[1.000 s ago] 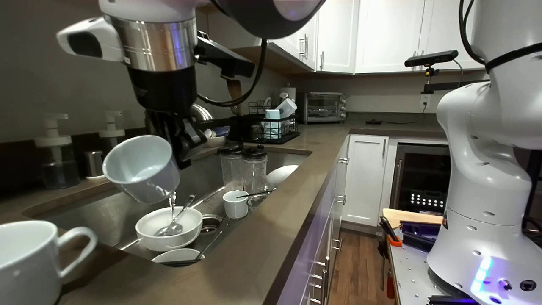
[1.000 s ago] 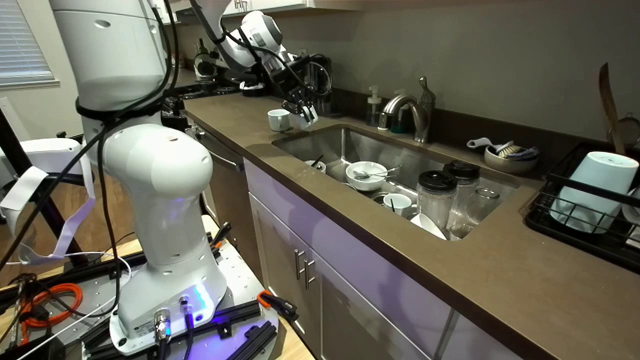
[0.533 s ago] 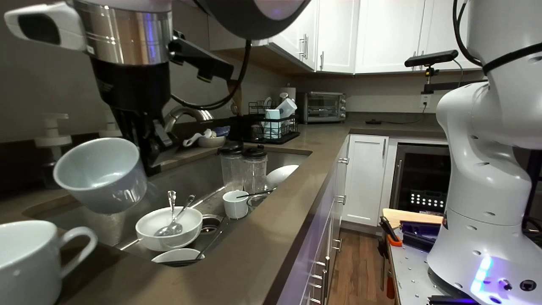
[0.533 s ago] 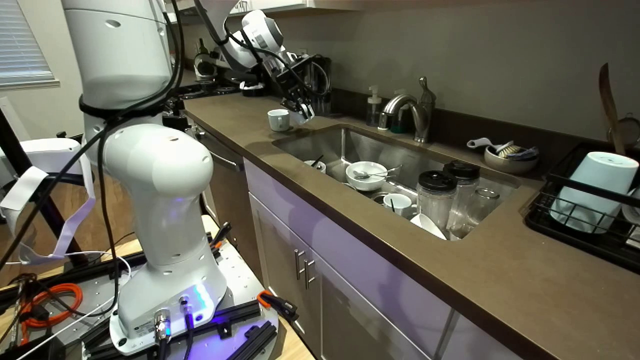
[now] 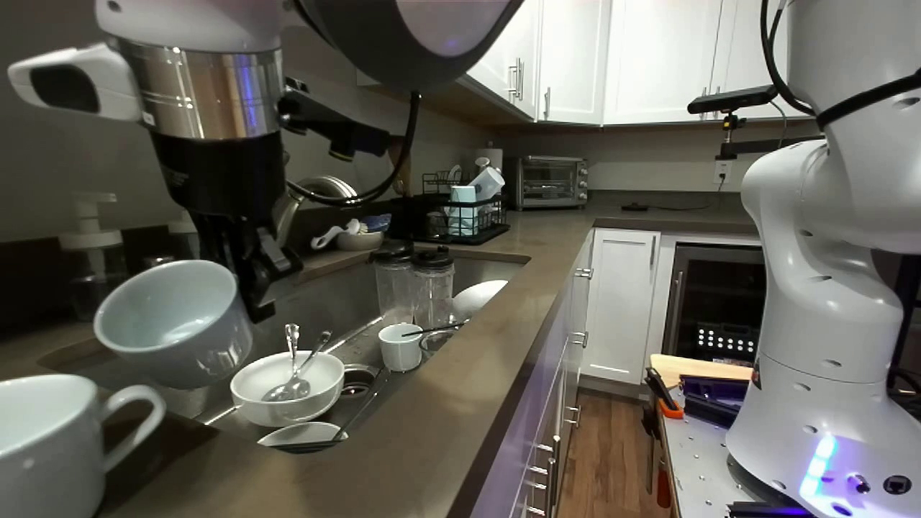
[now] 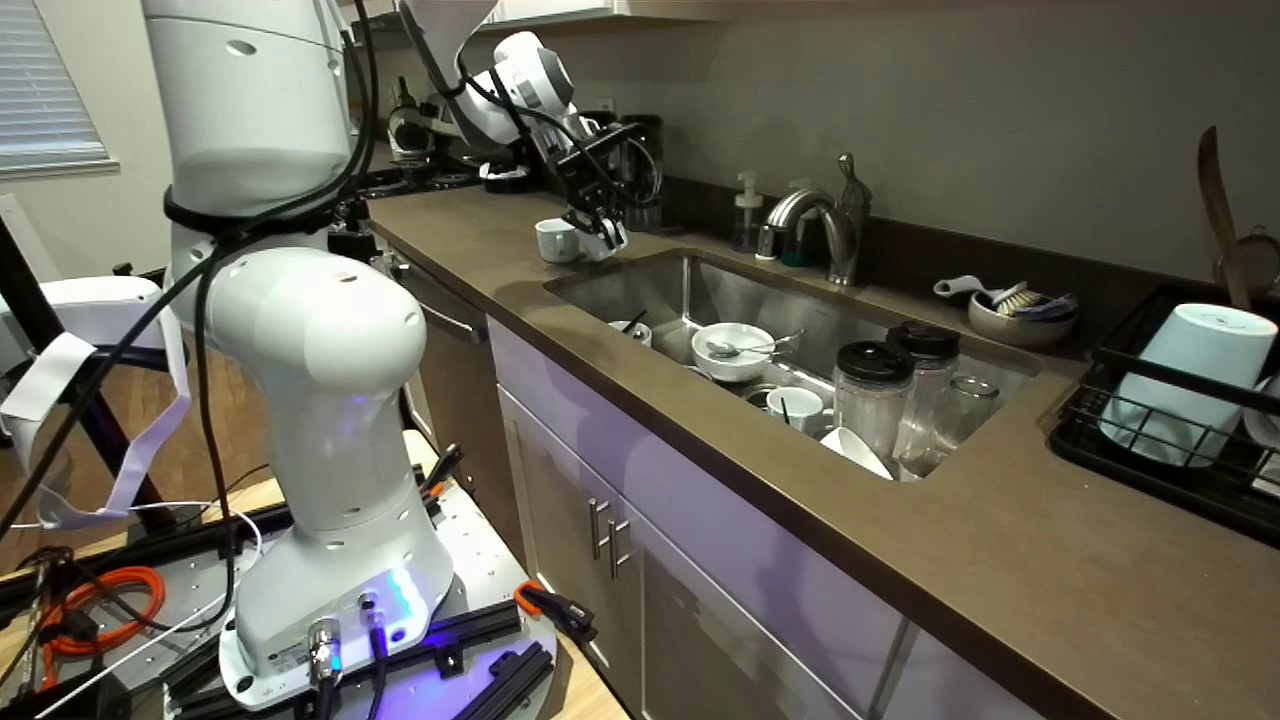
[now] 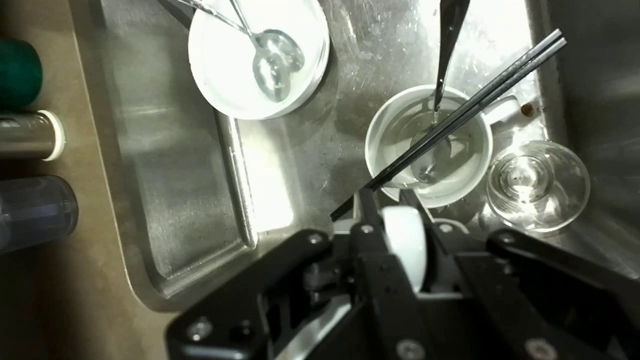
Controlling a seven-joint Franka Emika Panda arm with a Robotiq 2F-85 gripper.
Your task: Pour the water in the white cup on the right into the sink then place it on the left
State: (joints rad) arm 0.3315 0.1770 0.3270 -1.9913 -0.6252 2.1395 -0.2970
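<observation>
My gripper [image 5: 259,306] clamps the white cup [image 5: 174,325], tilted over the left end of the sink [image 6: 715,285]. No stream shows, so I'd call the pour about done; setting the cup on the left remains.

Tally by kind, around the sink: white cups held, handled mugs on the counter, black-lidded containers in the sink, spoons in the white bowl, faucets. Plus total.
White cup held in the gripper: 1
Handled white mug on the counter: 1
Black-lidded clear containers in the sink: 2
Spoons in the white bowl: 2
Faucet: 1
Total: 7
</observation>
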